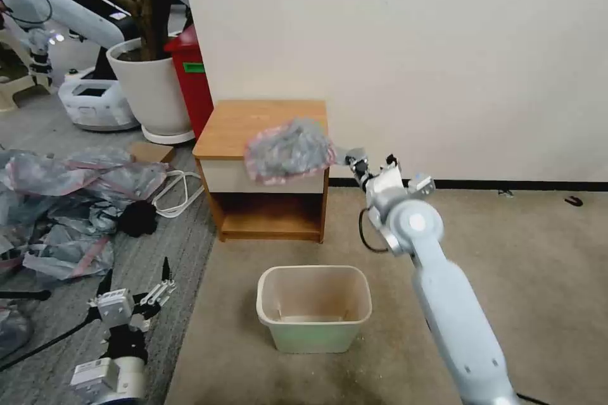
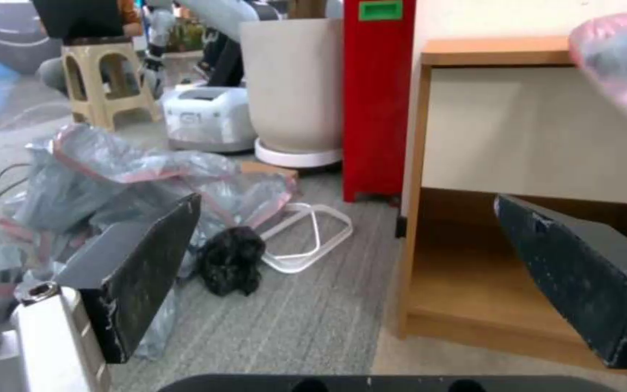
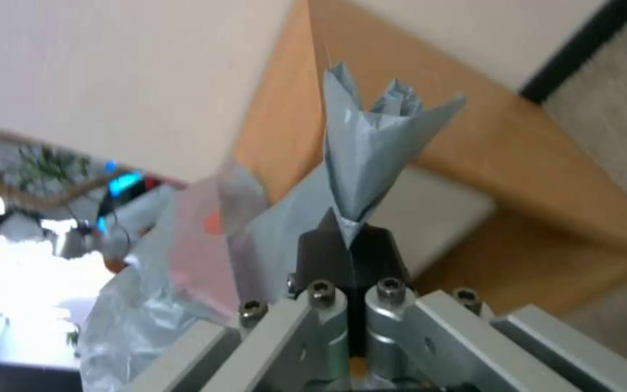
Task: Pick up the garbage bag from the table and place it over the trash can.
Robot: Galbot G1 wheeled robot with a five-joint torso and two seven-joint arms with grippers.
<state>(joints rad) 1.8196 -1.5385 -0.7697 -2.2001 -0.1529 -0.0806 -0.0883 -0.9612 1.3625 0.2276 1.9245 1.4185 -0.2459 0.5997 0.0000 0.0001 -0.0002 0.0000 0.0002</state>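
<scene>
head view, operator: your left gripper [image 1: 166,288] hangs low beside you, jaws spread, idle. ahead, the small beige plastic trash can [image 1: 314,307] has no liner yet. beyond it, your right gripper [image 1: 350,157] pinches the thin grey pink-edged garbage bag [image 1: 290,149], lifted just off the wooden side table [image 1: 244,119]; carrying and draping remain.

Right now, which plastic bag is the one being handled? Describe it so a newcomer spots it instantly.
Start at the small square wooden side table against the cream wall. At its front right corner a thin translucent grey plastic garbage bag with a pinkish-red edge hangs bunched, pinched shut in the right gripper. Unlike the bigger heap of grey-pink bags lying on the floor to the left, it is a single bag, lifted.
</scene>
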